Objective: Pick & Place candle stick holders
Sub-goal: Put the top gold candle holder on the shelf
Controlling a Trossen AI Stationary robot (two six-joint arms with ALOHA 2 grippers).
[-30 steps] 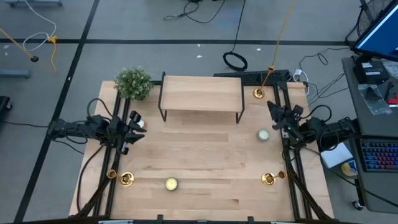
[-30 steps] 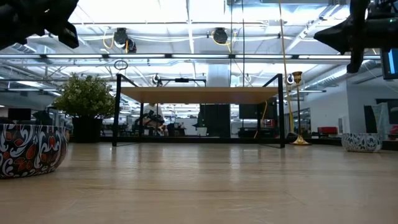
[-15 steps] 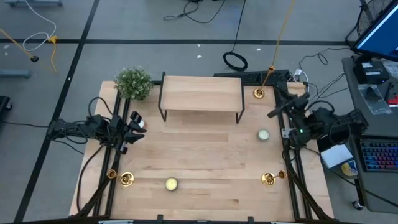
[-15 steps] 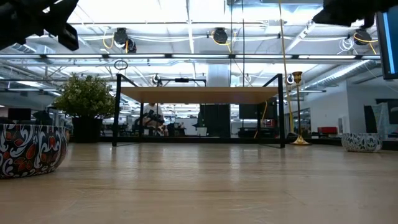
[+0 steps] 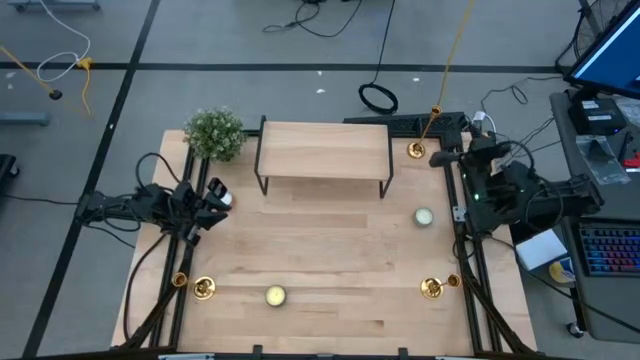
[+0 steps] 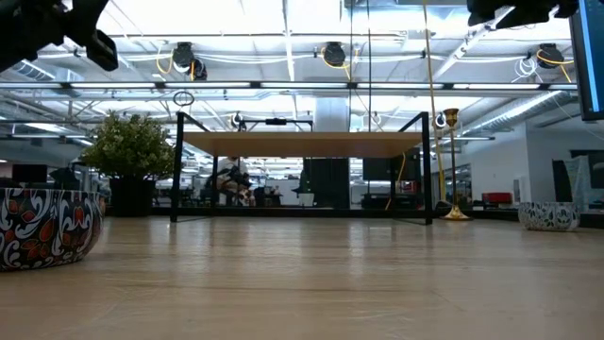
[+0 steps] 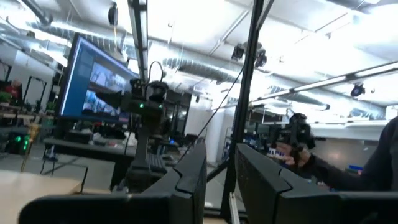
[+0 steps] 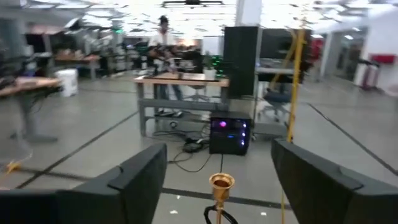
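Right gripper (image 8: 217, 180) open, empty, beside far-right candlestick (image 5: 416, 150). Left gripper (image 7: 219, 180) nearly closed, empty, at the table's (image 5: 330, 260) left edge.

From above, my right gripper (image 5: 447, 158) sits beside the tall candle stick holder (image 5: 417, 150) at the table's (image 5: 330, 260) far right corner, fingers apparently spread. Two more holders (image 5: 203, 288) (image 5: 432, 288) stand near the front edge.

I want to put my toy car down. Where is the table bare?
The middle of the table is bare, from the wooden shelf down to the front candle. The corners are crowded: plant, gold candlesticks.
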